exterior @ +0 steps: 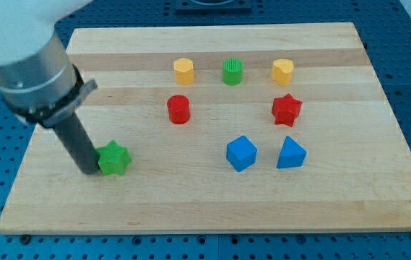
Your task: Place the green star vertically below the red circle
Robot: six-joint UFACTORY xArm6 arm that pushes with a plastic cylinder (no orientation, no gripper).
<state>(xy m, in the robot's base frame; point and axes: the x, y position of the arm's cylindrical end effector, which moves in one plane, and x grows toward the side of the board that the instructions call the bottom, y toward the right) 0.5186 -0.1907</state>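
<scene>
The green star (114, 158) lies at the view's lower left of the wooden board (212, 209). The red circle (179, 110) stands up and to the right of it, near the board's middle. My tip (89, 170) is at the star's left side, touching or almost touching it. The dark rod rises from there up and to the left into the grey arm body.
A yellow hexagon (184, 71), a green circle (232, 71) and a yellow heart (283, 71) form a row near the view's top. A red star (287, 110) is at the right. A blue cube (241, 153) and a blue triangle (291, 154) lie below it.
</scene>
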